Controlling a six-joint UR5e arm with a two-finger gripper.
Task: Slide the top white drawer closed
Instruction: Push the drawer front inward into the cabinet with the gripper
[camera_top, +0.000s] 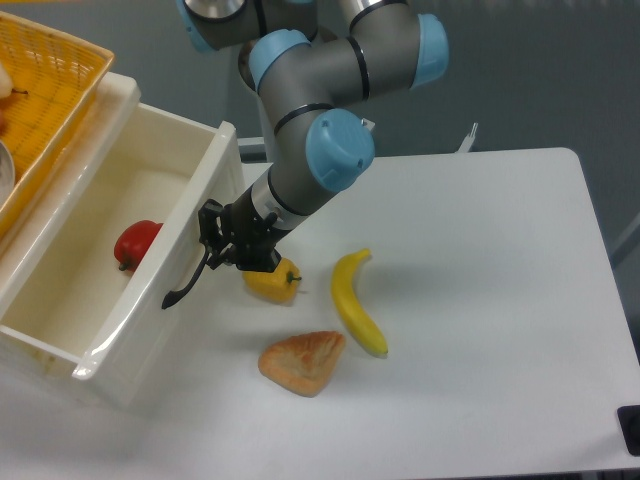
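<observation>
The top white drawer (150, 310) stands pulled out at the left, its front panel facing right with a black curved handle (190, 282). A red pepper (134, 244) lies inside it. My gripper (222, 246) presses against the drawer front just above the handle. Its dark fingers sit close together with nothing between them. The lower drawer is hidden from this view.
A yellow pepper (270, 282) lies on the table right beside the gripper. A banana (357, 304) and a piece of bread (304, 361) lie further right. A yellow wicker basket (45, 90) sits on top of the cabinet at the upper left.
</observation>
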